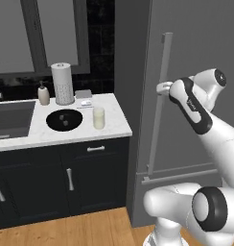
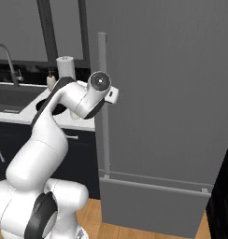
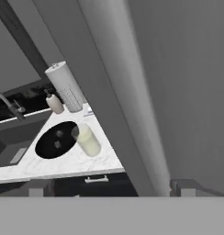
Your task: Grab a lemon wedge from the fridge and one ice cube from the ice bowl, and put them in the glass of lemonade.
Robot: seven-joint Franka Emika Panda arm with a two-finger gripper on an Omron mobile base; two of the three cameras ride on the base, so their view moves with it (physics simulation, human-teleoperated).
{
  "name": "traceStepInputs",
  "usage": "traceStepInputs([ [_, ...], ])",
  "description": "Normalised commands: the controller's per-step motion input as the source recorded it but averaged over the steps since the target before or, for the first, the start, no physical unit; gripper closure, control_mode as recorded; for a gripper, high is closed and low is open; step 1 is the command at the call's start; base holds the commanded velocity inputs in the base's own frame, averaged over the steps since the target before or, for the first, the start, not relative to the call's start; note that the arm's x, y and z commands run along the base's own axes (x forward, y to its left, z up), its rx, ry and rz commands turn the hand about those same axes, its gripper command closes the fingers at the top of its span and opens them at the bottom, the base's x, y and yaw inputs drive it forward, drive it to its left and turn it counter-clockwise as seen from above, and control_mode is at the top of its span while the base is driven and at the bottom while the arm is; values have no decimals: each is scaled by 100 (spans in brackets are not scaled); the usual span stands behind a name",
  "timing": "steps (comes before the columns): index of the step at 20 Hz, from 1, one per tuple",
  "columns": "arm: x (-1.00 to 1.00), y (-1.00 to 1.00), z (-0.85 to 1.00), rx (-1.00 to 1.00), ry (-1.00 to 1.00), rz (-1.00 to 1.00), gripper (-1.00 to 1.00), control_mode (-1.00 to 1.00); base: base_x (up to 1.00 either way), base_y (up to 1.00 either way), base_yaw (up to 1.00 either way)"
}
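Gripper (image 1: 163, 88) is right up at the fridge (image 1: 195, 53) handle (image 1: 159, 103), jaws spread wide and holding nothing. On the counter (image 1: 114, 126), the glass of lemonade (image 1: 99, 117) stands just beside the black ice bowl (image 1: 64, 119), at its 3 o'clock.

No legible text, label, brand, number or sign anywhere. Only a faint, unreadable light marking on the dark band of the white robot arm (image 1: 193, 106), too small to make out. Nothing printed on the tall grey fridge door (image 1: 186, 57), the beige soap bottle (image 1: 43, 94) at the back edge of the white marble counter (image 1: 114, 127), or the white paper-towel roll (image 1: 63, 84) beside it.
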Motion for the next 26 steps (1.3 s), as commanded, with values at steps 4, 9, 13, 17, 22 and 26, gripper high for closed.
traceStepInputs([
  [4,38,-6,0,0,0,-2,-100,-100,0,0,0],
  [9,38,-13,0,0,0,-2,-100,-100,0,0,0],
  [13,46,-4,-2,0,0,-3,-100,-100,0,0,0],
  [17,45,0,-10,0,0,-6,-100,-100,0,0,0],
  [22,36,0,-7,0,0,-5,-100,-100,0,0,0],
  [26,31,0,-6,1,0,-2,-100,-100,0,0,0],
])
